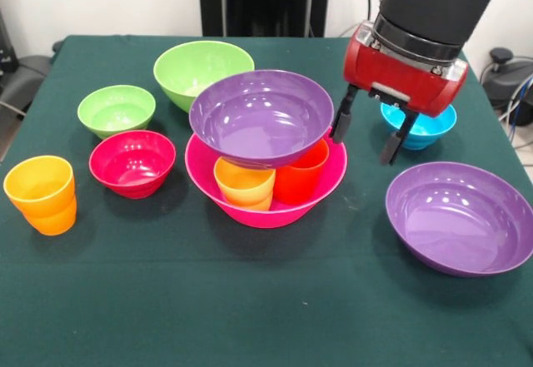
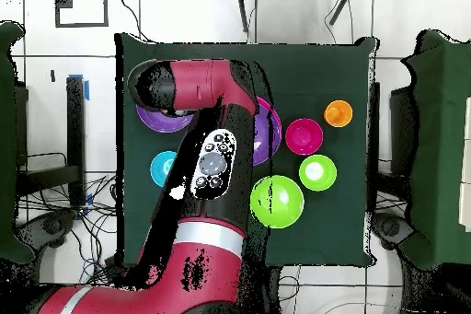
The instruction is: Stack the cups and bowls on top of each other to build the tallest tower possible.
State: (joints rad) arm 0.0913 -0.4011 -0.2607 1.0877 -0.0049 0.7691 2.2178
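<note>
Dark green cloth covers the table (image 1: 250,317), where the tower stands near the centre: a large hot-pink plastic bowl (image 1: 266,209) holds a yellow-orange tumbler (image 1: 244,182) and a red-orange tumbler (image 1: 301,171), with a wide purple bowl (image 1: 261,117) resting tilted on them. Just beside that purple bowl's rim, the red and black arm's gripper (image 1: 366,134) hangs with fingers spread wide, holding nothing, in front of a small blue bowl (image 1: 426,126). A second purple bowl (image 1: 460,217), a red bowl (image 1: 133,161), two light-green bowls (image 1: 117,109) (image 1: 196,66) and an orange cup (image 1: 40,194) sit apart on the cloth.

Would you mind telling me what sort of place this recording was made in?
Most likely a robotics lab or test room. A red and black arm with an open gripper works over a table covered in dark green cloth, loose cables trail across the tiled floor, and office chairs stand around the table.
</note>
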